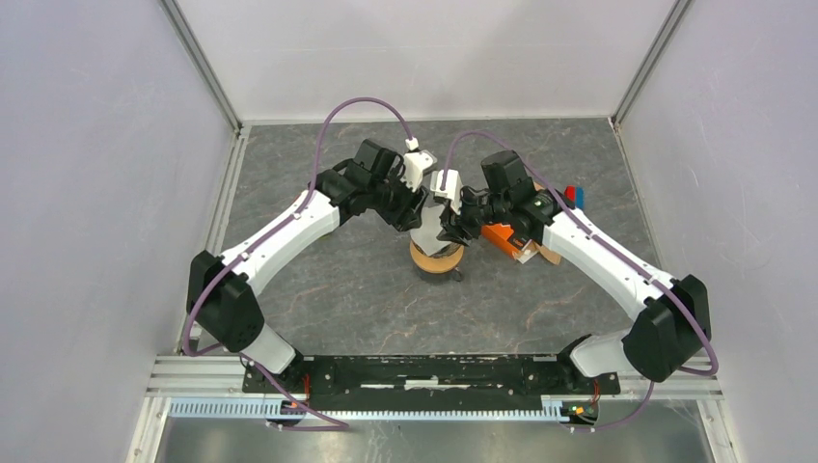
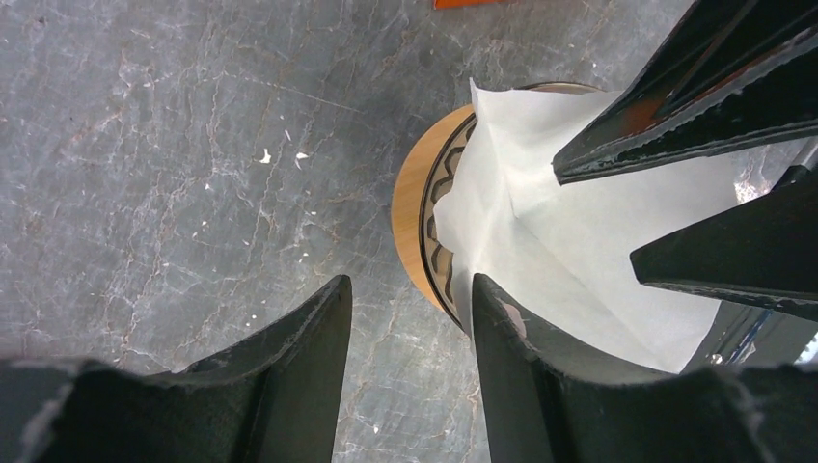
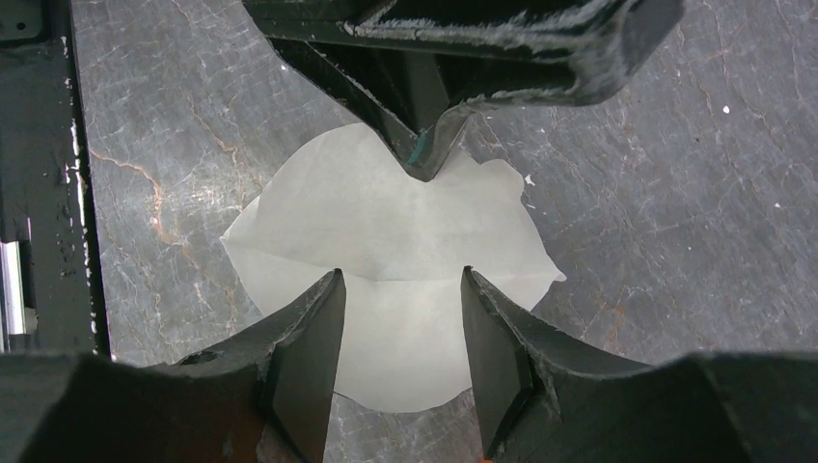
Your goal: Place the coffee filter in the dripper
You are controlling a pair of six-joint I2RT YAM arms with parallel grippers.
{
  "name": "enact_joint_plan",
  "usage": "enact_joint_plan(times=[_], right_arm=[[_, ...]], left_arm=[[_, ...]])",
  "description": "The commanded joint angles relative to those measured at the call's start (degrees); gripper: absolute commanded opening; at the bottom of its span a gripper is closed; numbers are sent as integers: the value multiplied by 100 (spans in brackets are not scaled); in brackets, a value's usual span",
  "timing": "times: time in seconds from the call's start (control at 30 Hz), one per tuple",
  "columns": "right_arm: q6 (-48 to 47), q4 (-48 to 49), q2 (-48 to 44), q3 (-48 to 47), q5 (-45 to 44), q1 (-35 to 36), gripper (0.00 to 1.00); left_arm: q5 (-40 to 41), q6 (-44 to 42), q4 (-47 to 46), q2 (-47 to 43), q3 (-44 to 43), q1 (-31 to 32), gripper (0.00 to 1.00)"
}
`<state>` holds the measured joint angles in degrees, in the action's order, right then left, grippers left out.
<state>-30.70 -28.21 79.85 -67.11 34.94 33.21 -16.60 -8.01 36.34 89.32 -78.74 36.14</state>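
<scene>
The white paper coffee filter (image 3: 405,241) lies spread open over the dripper, which it almost entirely hides. Only a dark see-through bit (image 2: 748,333) shows at its edge. Both sit on a round tan disc (image 2: 413,207), at the table's middle in the top view (image 1: 434,258). My left gripper (image 2: 410,289) is open, table showing between its fingers, and its right finger (image 2: 511,338) is against the filter's edge (image 2: 540,222). My right gripper (image 3: 400,280) is open just above the filter, one finger to each side of a crease. In the top view both grippers (image 1: 420,217) (image 1: 453,229) meet over the disc.
The orange box (image 1: 502,237) lies right of the disc, under the right arm. A small red and blue object (image 1: 575,197) stands further back right. Grey walls enclose the table on three sides. The arm bases sit on the black rail (image 1: 434,371) at the near edge.
</scene>
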Motion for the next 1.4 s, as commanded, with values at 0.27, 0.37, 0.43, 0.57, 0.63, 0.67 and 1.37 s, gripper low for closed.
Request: enact_joint_plan(times=[0.27, 0.37, 0.43, 0.57, 0.63, 0.67, 1.37], right_arm=[[110, 44, -240, -135, 119, -60, 55], [151, 87, -254, -137, 243, -89, 55], [161, 87, -268, -166, 292, -105, 55], [55, 44, -325, -66, 266, -127, 54], [-3, 44, -363, 95, 267, -142, 53], [-27, 43, -371, 192, 264, -140, 53], [64, -37, -269, -369, 271, -148, 56]], left_arm=[[-230, -134, -26, -247, -333, 33, 59], [-256, -139, -22, -287, -310, 33, 59], [-281, -139, -22, -307, -309, 34, 59], [-217, -130, -54, -391, -297, 25, 59], [-212, -115, -74, -433, -276, -1, 59], [-215, -119, -74, -447, -279, -14, 59], [-36, -80, -203, -672, -257, -250, 68]])
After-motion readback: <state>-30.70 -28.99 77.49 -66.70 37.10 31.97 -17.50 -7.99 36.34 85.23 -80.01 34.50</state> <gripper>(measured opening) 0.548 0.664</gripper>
